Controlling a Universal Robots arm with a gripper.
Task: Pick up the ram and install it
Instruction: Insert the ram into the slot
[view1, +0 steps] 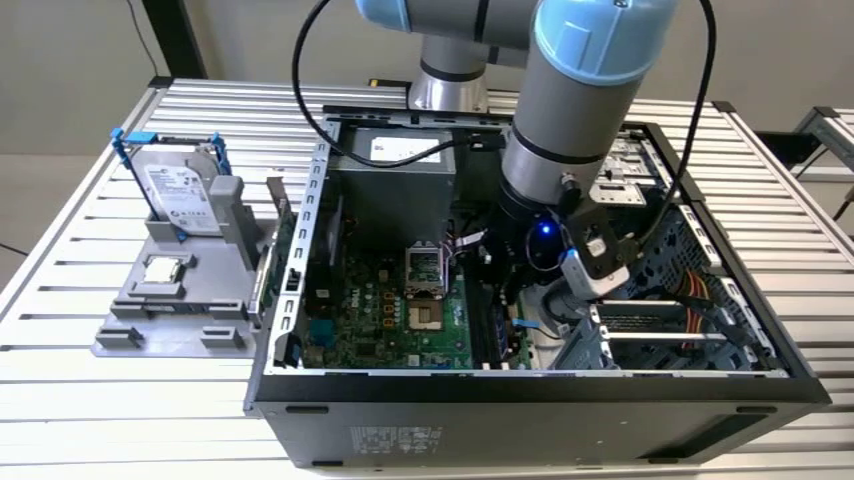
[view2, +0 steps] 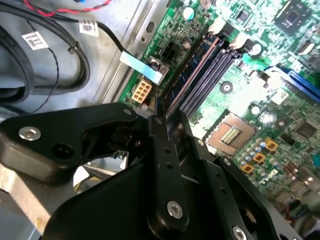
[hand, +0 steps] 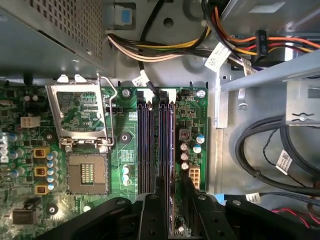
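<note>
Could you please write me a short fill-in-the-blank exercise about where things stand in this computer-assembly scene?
1. The tool hangs over the long black memory ___ on the motherboard.
2. The CPU socket has its metal cover flipped ___.
3. In the exterior view, the hard drive stands upright in a grey holder to the ___ of the computer case.

Missing words: slots; open; left

The black hand (view2: 159, 117) hangs over the green motherboard (view2: 260, 115), its tip above the long slots (view2: 202, 75).
</note>
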